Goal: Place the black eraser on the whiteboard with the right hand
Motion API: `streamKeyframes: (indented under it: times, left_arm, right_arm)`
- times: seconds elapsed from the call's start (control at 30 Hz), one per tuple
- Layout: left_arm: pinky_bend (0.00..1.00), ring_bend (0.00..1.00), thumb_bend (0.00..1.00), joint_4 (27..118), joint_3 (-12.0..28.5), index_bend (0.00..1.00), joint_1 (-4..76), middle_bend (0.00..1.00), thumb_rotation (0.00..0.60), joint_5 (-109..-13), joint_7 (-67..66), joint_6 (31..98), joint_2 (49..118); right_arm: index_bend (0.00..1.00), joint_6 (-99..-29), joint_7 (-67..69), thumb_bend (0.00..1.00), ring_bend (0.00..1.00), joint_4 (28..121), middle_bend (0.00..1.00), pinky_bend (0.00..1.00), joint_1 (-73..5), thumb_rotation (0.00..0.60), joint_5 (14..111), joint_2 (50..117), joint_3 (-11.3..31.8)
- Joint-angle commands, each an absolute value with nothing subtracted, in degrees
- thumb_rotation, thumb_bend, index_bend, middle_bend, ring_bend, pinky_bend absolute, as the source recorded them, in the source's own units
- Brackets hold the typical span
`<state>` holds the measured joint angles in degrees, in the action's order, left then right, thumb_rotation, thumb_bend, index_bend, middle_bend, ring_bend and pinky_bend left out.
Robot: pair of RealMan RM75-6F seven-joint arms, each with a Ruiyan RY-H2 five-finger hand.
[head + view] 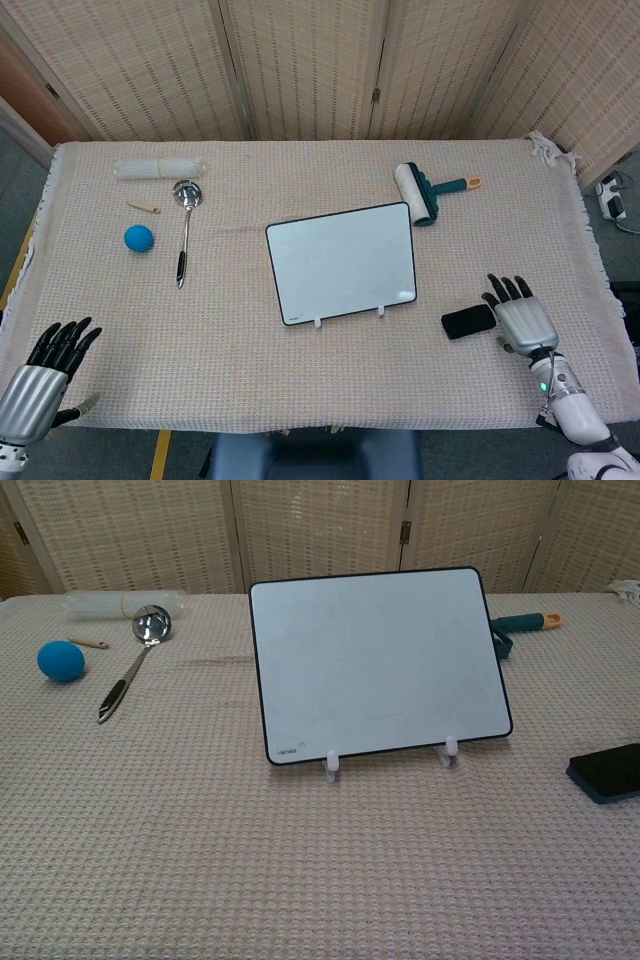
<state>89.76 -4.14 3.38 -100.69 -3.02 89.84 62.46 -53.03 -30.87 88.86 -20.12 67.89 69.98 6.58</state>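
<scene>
2 hands show spread, empty fingers: right hand (524, 322) just right of the eraser (468, 322) beside the whiteboard (343, 263); left hand (40, 385) far left.

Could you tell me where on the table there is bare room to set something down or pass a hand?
Bare cloth spans the near edge between the left hand and the propped white whiteboard, and between the steel ladle and that board. It is crowded near the right hand, beside the black eraser.
</scene>
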Motion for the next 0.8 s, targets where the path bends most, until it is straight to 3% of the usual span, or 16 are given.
streamKeyframes:
  times: [0.03,0.43,0.67,0.8]
  left_arm:
    - [0.00,0.00,0.20,89.9,-4.2,0.00,3.3,0.03,0.600,-100.9,-2.8,90.2,62.3]
    - [0.00,0.00,0.20,90.0,-4.5,0.00,3.1,0.03,0.600,-101.3,-2.7,90.6,62.1]
    - [0.00,0.00,0.20,90.1,-4.6,0.00,3.3,0.03,0.600,-101.3,-3.1,90.3,62.2]
    - [0.00,0.00,0.20,90.2,-4.5,0.00,3.1,0.03,0.600,-101.1,-3.2,90.6,62.1]
  right_arm:
    - [0.23,-51.0,-33.7,0.29,0.00,86.0,0.00,0.00,-22.6,0.600,64.7,73.3,7.0]
    - [0.24,-51.8,-36.8,0.29,0.00,86.7,0.00,0.00,-25.0,0.600,60.9,75.8,4.5]
    - [0.47,-54.3,-34.8,0.29,0.07,83.7,0.02,0.00,-25.1,0.600,62.6,78.1,3.8]
    - [0.52,-55.2,-35.5,0.29,0.08,82.9,0.04,0.00,-25.5,0.600,62.5,79.0,3.5]
